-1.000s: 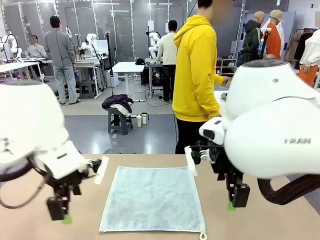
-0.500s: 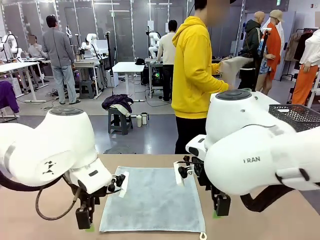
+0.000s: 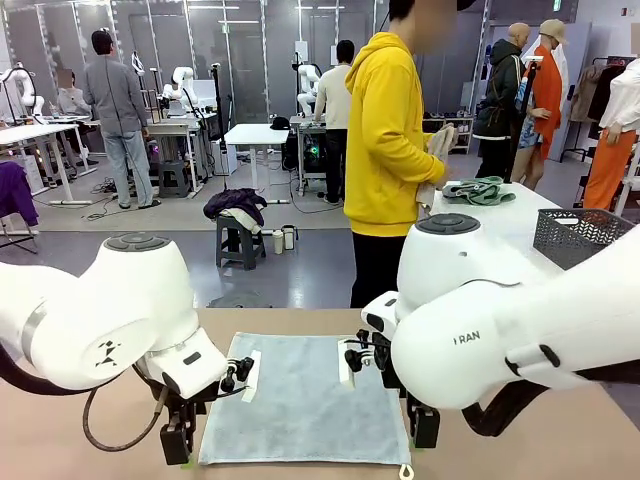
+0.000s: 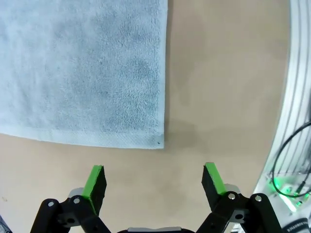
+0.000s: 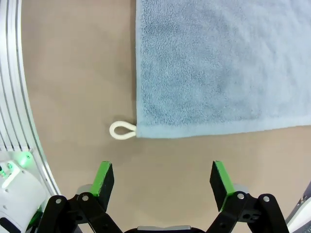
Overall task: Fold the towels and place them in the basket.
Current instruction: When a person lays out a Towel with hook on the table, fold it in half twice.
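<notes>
Towel (image 3: 305, 400) lies flat and unfolded on the bench (image 3: 560, 450), with the left gripper (image 4: 155, 179) and right gripper (image 5: 160, 177) both open by its near corners; the first fold looks about to begin, needing each to pinch its corner.

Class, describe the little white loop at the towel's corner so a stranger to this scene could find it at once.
Start at the tan table, where one light grey-blue towel lies flat. Go to its near corner on the robot's right, just ahead of the open right gripper. The white loop pokes out there onto bare tabletop; the other near corner has none.
</notes>
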Robot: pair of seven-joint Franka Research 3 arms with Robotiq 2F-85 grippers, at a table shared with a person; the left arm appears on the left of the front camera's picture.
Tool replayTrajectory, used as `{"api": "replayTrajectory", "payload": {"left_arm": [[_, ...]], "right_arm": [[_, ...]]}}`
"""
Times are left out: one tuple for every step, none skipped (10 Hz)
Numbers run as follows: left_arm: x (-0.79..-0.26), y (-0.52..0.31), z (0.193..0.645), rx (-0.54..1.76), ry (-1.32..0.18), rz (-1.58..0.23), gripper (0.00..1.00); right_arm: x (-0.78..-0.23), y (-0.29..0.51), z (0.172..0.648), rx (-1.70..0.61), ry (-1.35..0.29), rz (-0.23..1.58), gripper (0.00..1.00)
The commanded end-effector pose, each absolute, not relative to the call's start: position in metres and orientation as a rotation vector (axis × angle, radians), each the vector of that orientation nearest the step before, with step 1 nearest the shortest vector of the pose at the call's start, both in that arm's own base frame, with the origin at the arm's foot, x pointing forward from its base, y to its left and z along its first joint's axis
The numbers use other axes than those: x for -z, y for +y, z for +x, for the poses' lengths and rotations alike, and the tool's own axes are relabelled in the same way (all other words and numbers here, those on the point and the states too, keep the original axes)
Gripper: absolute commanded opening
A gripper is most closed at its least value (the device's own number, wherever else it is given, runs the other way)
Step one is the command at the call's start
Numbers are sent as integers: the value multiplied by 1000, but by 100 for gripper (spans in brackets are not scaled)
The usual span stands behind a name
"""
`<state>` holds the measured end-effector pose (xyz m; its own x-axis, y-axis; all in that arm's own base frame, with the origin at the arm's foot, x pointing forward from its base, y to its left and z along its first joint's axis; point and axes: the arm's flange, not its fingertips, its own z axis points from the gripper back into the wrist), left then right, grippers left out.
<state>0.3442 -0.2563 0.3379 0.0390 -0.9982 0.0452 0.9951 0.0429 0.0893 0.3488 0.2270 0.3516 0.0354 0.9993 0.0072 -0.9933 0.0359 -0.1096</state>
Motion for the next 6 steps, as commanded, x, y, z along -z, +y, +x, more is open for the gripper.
{"api": "replayTrajectory", "payload": {"left_arm": [[-324,-257,344,1547,-131,53,100],[-321,-259,344,1543,-127,52,100],[-318,-261,344,1545,-127,47,100],[-317,-262,342,1545,-127,44,100],[-313,-265,343,1544,-119,46,100],[-309,-268,343,1535,-108,44,100]], "right_arm": [[-329,229,338,-1495,-97,-77,100],[-321,231,340,-1482,-105,-91,100],[-317,229,343,-1477,-109,-79,100],[-314,228,345,-1474,-118,-71,100],[-312,227,350,-1475,-115,-63,100],[-311,228,352,-1478,-117,-64,100]]}}
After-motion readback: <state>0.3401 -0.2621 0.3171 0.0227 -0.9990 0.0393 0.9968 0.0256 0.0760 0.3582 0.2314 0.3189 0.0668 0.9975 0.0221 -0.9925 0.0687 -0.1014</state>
